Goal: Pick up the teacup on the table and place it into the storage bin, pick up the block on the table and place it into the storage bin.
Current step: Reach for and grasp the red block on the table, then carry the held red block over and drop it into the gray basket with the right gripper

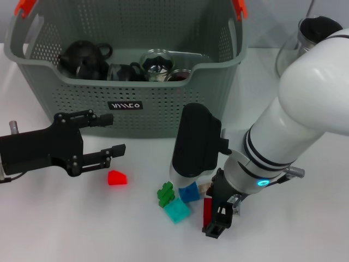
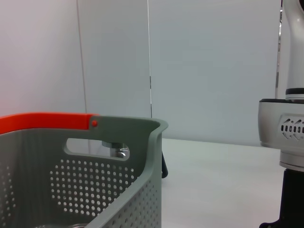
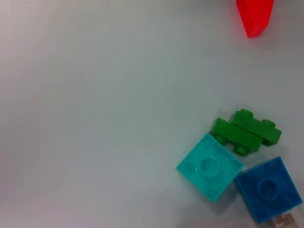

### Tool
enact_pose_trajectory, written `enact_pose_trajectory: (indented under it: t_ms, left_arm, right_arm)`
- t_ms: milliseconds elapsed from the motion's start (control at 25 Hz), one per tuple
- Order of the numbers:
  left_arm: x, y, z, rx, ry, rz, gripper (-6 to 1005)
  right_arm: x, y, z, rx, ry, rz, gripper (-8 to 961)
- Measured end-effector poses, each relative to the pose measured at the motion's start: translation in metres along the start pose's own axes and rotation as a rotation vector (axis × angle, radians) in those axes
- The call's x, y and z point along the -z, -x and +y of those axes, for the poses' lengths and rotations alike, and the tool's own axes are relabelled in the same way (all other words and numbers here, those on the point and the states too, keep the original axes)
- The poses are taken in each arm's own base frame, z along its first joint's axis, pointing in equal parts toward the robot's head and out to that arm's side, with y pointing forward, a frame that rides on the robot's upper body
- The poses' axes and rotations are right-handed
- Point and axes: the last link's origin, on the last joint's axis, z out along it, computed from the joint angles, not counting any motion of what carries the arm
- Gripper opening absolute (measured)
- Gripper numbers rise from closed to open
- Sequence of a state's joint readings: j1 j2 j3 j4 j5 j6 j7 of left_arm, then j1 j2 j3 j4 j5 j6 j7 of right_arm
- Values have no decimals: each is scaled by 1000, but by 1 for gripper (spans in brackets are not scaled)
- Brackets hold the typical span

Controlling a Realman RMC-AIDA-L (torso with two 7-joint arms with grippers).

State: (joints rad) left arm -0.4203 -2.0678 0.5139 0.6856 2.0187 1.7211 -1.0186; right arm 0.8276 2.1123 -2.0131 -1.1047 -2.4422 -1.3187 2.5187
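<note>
White table (image 1: pixel 65 229) fills the head view; the bin (image 1: pixel 131 117) stands at upper centre, with dark teaware and a glass cup inside; a glass pot (image 1: pixel 305 38) sits at upper right. Left gripper (image 1: pixel 112 136) hovers at middle left in front of the bin, fingers spread and holding nothing; a red block (image 1: pixel 116 178) lies just below them. Right gripper (image 1: pixel 218 215) is low at lower centre beside a cluster of blocks: green (image 1: pixel 165 194), cyan (image 1: pixel 177 210), blue (image 1: pixel 189 192); a dark red piece (image 1: pixel 208 210) seems to sit at its fingers, though I cannot tell whether they clasp it.
</note>
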Motion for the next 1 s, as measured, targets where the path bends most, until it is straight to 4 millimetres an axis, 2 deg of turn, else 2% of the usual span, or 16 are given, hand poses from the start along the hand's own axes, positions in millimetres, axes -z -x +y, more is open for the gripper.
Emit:
enact_pose_trajectory:
  t_ms: [640, 880, 1000]
  left_arm:
    - [0, 0, 0, 0, 0, 0, 674]
    - [0, 0, 0, 0, 0, 0, 675]
    - [0, 0, 0, 0, 0, 0, 675]
  right_arm:
    - [-3, -2, 1, 1, 3, 12, 832]
    - [-3, -2, 1, -5, 4, 11, 695]
    - [-1, -1, 1, -9, 2, 8, 695]
